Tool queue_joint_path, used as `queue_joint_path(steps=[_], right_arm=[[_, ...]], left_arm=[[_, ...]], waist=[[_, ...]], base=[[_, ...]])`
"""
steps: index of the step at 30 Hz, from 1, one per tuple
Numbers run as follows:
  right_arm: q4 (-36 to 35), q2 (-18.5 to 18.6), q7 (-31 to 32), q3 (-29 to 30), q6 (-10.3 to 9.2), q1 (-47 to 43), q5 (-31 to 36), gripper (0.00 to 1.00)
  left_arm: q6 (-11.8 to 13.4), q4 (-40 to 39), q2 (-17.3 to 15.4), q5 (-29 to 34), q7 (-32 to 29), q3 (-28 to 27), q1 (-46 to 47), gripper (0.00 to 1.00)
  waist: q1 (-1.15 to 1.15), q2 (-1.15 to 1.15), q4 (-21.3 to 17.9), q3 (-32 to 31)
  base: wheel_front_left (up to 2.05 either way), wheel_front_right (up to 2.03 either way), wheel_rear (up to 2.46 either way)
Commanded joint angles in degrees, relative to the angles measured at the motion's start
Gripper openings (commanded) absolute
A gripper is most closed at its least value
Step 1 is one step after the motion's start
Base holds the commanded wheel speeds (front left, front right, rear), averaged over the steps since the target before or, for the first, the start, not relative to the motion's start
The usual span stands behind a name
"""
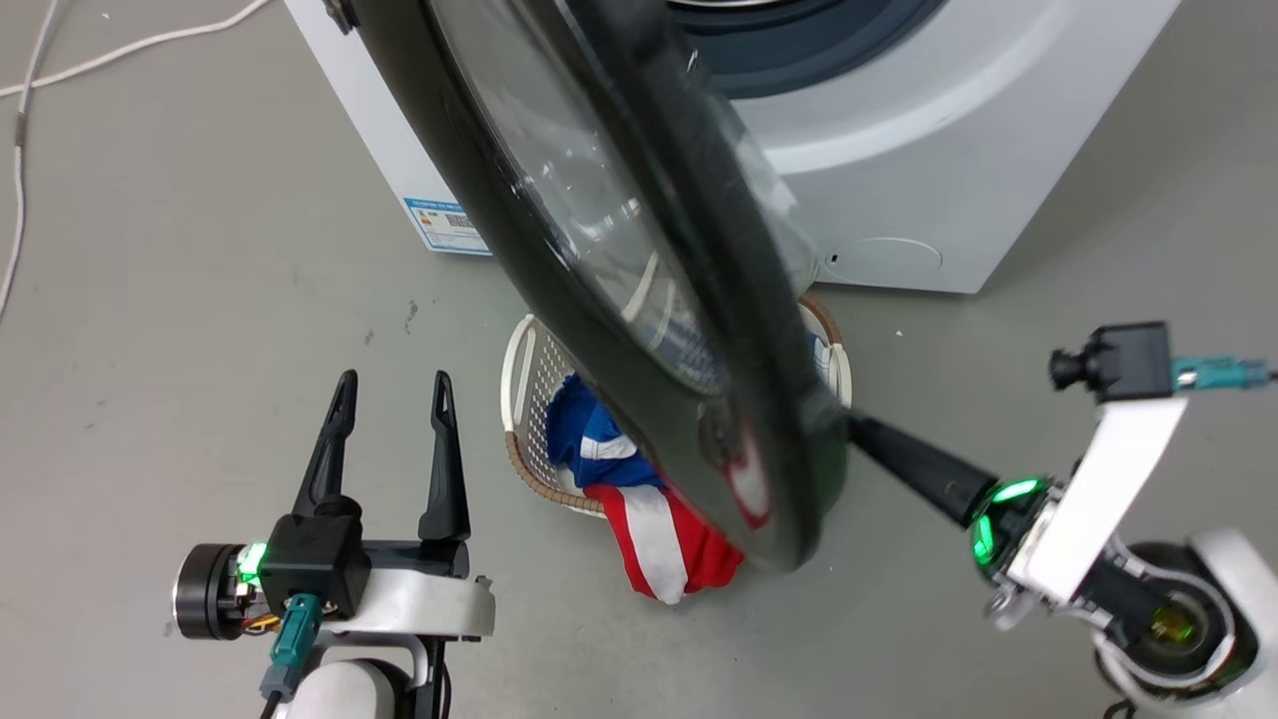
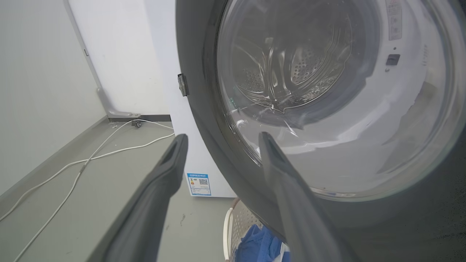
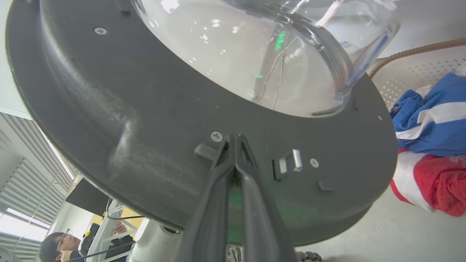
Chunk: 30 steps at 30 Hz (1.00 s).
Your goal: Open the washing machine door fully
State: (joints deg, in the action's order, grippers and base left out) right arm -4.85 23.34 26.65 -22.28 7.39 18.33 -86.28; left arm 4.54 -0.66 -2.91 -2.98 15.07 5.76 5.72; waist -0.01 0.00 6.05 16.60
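Observation:
The washing machine (image 1: 899, 150) stands at the top of the head view with its drum mouth uncovered. The washing machine door (image 1: 769, 499) is swung out toward me, its black rim and glass bowl hanging over a basket. My right gripper (image 3: 235, 138) is shut with nothing between the fingers, its tips pressed against the inner face of the door (image 3: 145, 127) beside a screw. In the head view its dark finger (image 1: 904, 457) runs behind the door's lower edge. My left gripper (image 1: 391, 399) is open and apart from the door, facing the outer side (image 2: 196, 91).
A white laundry basket (image 1: 524, 369) with blue, red and white clothes sits on the floor under the door. White cables (image 1: 20, 150) trail along the floor at the left. A person (image 3: 62, 243) sits low at the left of the right wrist view.

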Motion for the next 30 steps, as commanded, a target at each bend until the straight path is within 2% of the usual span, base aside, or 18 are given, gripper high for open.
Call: queue_joint_path(steps=[1,7,15,22,25,26,27,28,30], right_arm=[[-1.0,-1.0,-0.3,-0.9,0.19,-1.1,-0.5,0.0],[-2.4,-4.4,-1.2,-5.5,0.19,-3.3,-0.6,0.0],[-0.2,-7.9,-2.8,-10.1,0.18,-4.4,-0.6,0.0],[1.9,-9.4,-4.5,-12.7,0.18,-5.7,-0.6,0.0],[2.5,-9.4,-8.1,-11.7,0.18,-6.6,0.3,0.0],[2.5,-9.3,-9.7,-11.2,0.18,-7.0,1.0,0.15],[2.4,-9.1,-11.8,-10.6,0.18,-7.2,2.0,0.45],[2.2,-8.6,-14.2,-10.1,0.18,-7.3,3.8,1.0],[1.7,-7.7,-20.1,-9.3,0.18,-8.1,7.3,1.0]], left_arm=[[-0.1,0.1,0.0,0.2,0.2,0.0,-0.6,1.0],[-0.2,0.4,0.0,0.6,0.2,0.0,-1.7,1.0],[-0.1,0.8,0.0,0.5,0.2,-0.2,-2.8,1.0],[0.0,1.3,0.0,0.4,0.2,-0.6,-3.8,1.0],[-0.1,1.8,0.0,0.5,0.2,-0.8,-4.6,1.0],[-0.2,1.9,0.0,0.5,0.2,-0.9,-4.7,1.0],[-0.2,2.1,0.0,0.6,0.2,-1.2,-5.0,1.0],[-0.4,2.2,0.0,0.7,0.2,-1.4,-5.3,1.0],[-0.4,2.5,0.0,0.8,0.2,-1.7,-6.2,1.0]], waist=[[0.01,0.0,0.3,-0.6],[0.01,0.0,0.7,-1.9],[0.01,0.0,1.4,-3.2],[0.01,0.0,1.2,-4.7],[0.01,0.0,0.9,-6.1],[0.01,0.0,0.8,-6.6],[0.01,0.0,0.6,-7.2],[0.01,0.0,0.4,-7.7],[0.01,0.0,0.0,-9.0]], base=[[0.0,0.0,0.0],[0.0,0.0,0.0],[0.0,0.0,0.0],[0.0,0.0,0.0],[0.0,0.0,0.0],[0.0,0.0,0.0],[0.0,0.0,0.0],[0.0,0.0,0.0],[0.0,0.0,0.0]])
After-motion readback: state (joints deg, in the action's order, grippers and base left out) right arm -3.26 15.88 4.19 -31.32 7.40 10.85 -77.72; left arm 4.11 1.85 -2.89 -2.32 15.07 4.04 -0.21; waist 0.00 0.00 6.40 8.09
